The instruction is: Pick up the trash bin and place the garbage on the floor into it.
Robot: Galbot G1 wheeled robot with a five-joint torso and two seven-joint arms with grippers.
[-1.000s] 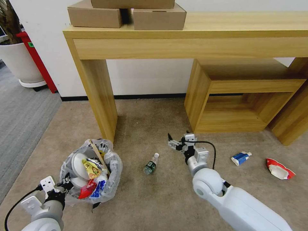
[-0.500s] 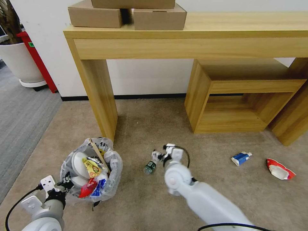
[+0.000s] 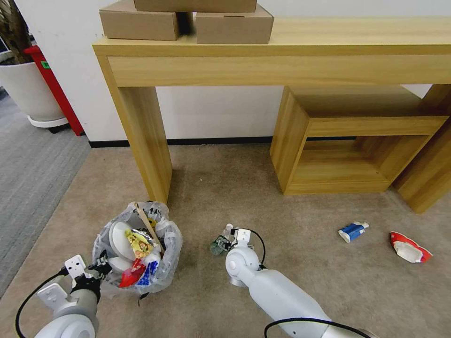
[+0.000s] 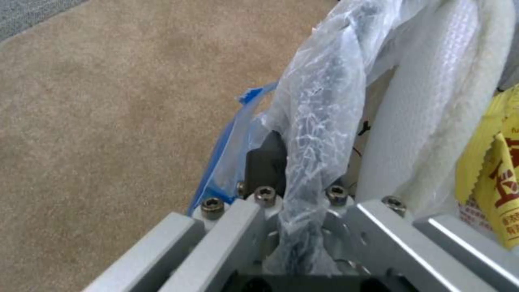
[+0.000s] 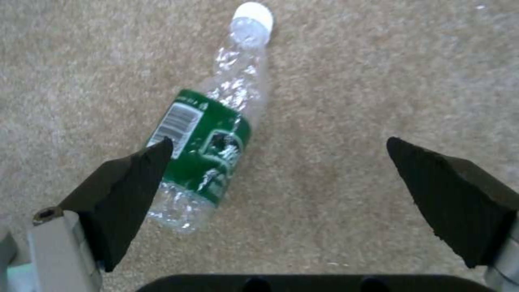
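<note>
The trash bin (image 3: 164, 263), lined with a crinkly clear bag, stands on the beige floor (image 3: 211, 188) at the front left. It holds white slippers, wrappers and a wooden stick. My left gripper (image 3: 101, 268) is shut on its near rim; in the left wrist view the bag-covered rim (image 4: 319, 121) runs between the fingers. A small plastic bottle (image 3: 219, 243) with a green label lies to the bin's right. My right gripper (image 3: 225, 241) hangs open just over it, and the bottle (image 5: 211, 150) lies against one finger (image 5: 129, 194). A blue-white tube (image 3: 353, 231) and red paper (image 3: 409, 247) lie far right.
The wooden table's leg (image 3: 145, 141) stands just behind the bin. A low wooden shelf unit (image 3: 347, 141) sits under the table at the right. Cardboard boxes (image 3: 188, 19) rest on the tabletop. A white plant pot (image 3: 30, 89) and grey carpet (image 3: 28, 178) are at the left.
My right arm has swung left and down, from open carpet to just over the bottle, fingers still open. The bin and my left gripper have shifted slightly to the right.
</note>
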